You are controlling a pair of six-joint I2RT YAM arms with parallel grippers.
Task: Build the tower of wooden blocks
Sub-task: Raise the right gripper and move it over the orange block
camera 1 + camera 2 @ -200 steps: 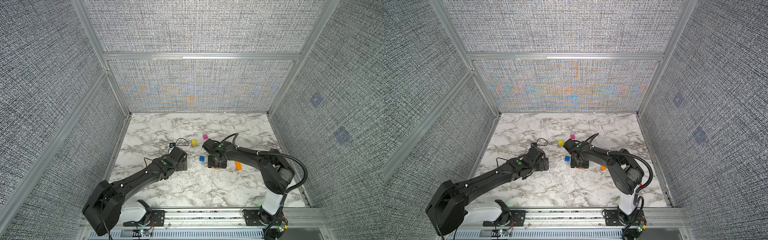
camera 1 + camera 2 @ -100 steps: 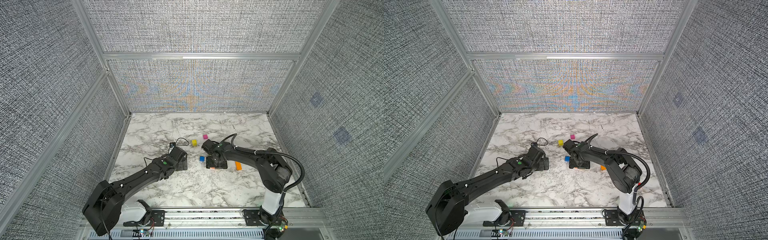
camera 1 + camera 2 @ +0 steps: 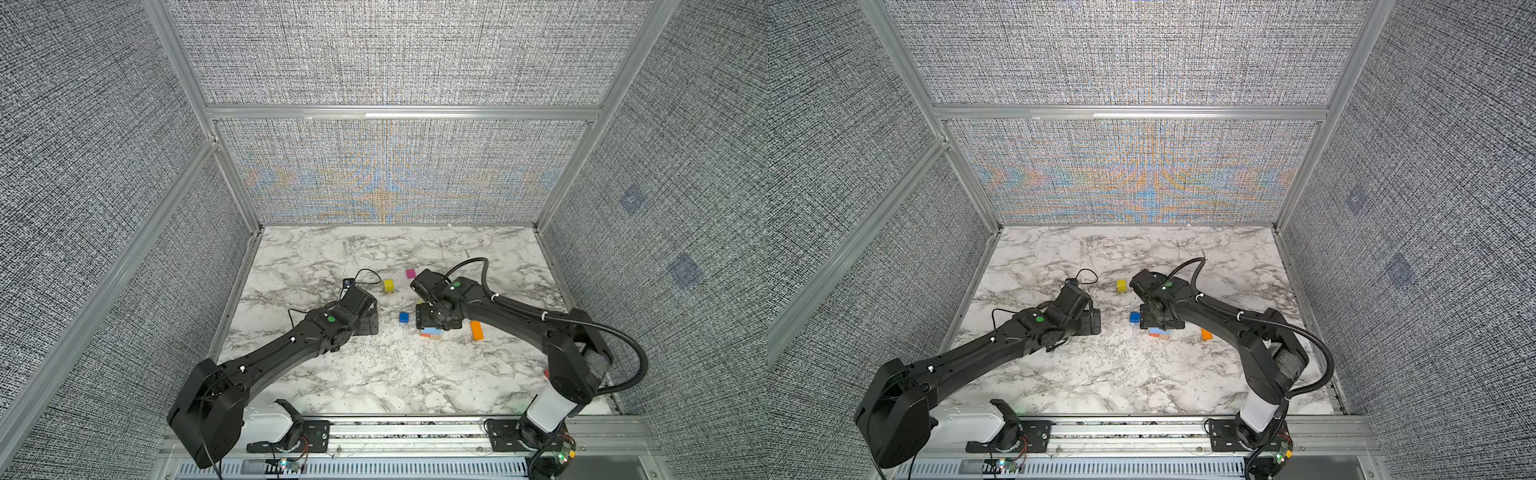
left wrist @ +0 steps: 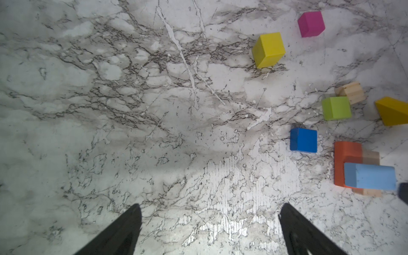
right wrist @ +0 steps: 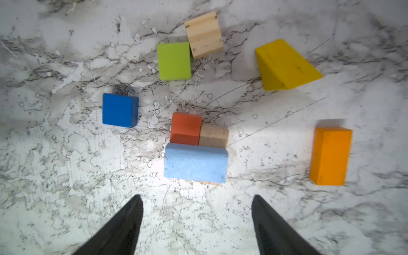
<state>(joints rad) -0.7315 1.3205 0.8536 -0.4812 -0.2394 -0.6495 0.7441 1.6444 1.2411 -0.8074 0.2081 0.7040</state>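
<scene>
The tower is a low stack: a light blue brick [image 5: 195,162] lies across an orange-red brick [image 5: 185,131] and a tan brick [image 5: 213,135]. In both top views the stack [image 3: 430,331] [image 3: 1159,332] peeks out under the right wrist. My right gripper [image 5: 196,197] hangs just above and beside it, open and empty. Loose wood blocks lie around: a blue cube [image 5: 119,110], a green cube [image 5: 174,60], a tan cube [image 5: 204,34], a yellow wedge [image 5: 284,65] and an orange brick [image 5: 330,155]. My left gripper [image 4: 210,205] is open over bare marble, left of the blue cube [image 4: 303,140].
A yellow cube [image 4: 268,49] [image 3: 389,285] and a magenta cube [image 4: 311,23] [image 3: 410,273] sit farther back on the marble table [image 3: 374,374]. Grey fabric walls with aluminium posts close in three sides. The left arm [image 3: 316,332] lies low across the table's left half.
The right wrist has shifted slightly above the stacked bricks. The left arm has moved slightly.
</scene>
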